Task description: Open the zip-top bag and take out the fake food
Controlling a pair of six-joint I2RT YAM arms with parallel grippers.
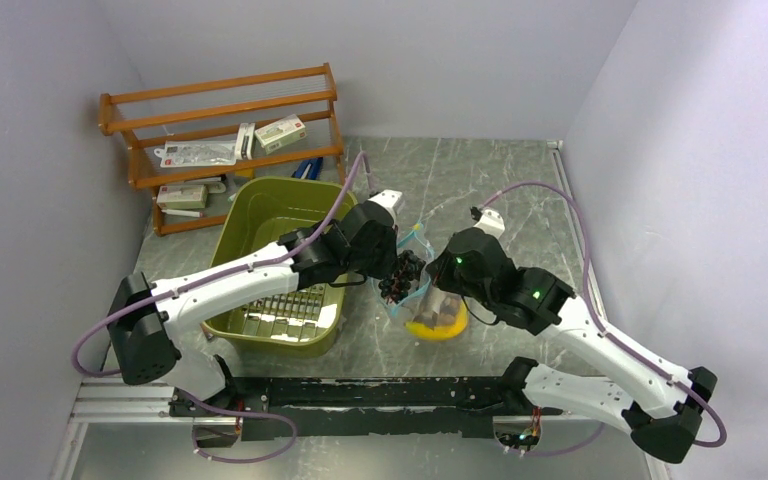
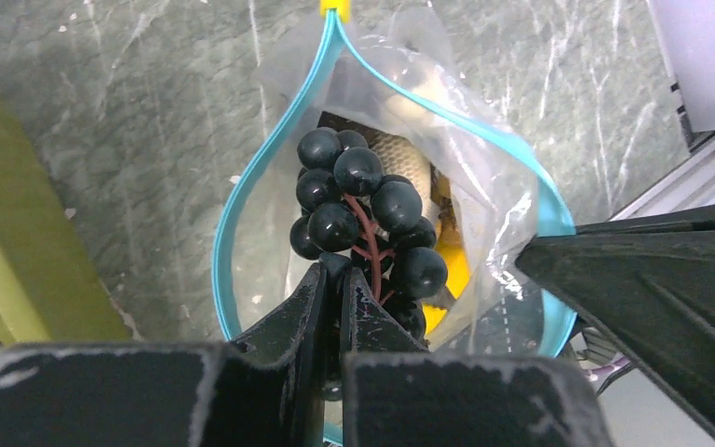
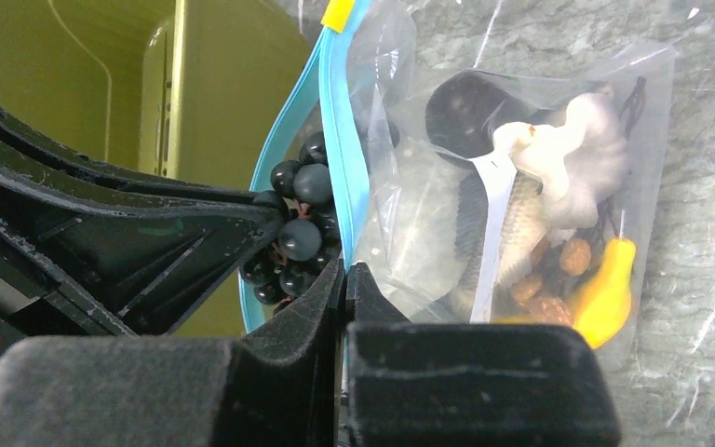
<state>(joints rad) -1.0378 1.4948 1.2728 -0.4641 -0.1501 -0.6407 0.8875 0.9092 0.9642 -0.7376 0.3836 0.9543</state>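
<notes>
Just right of the green bin (image 1: 260,200), the zip-top bag (image 3: 410,223) is held open. Its teal rim (image 3: 340,140) is pinched by the right gripper (image 3: 344,272), and dark grapes (image 2: 358,200) are clamped at its mouth by the left gripper (image 2: 335,272). Other fake food (image 3: 568,158) is seen inside.

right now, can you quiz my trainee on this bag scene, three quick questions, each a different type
1. True or false: the zip-top bag is zipped shut.
2. The left gripper is: A open and empty; B shut on the grapes at the bag's mouth; C shut on the bag.
3. Fill in: the right gripper pinches the bag's ____.

Key: 1 false, its mouth stands open; 2 B; 3 rim, on the blue zip strip.
</notes>
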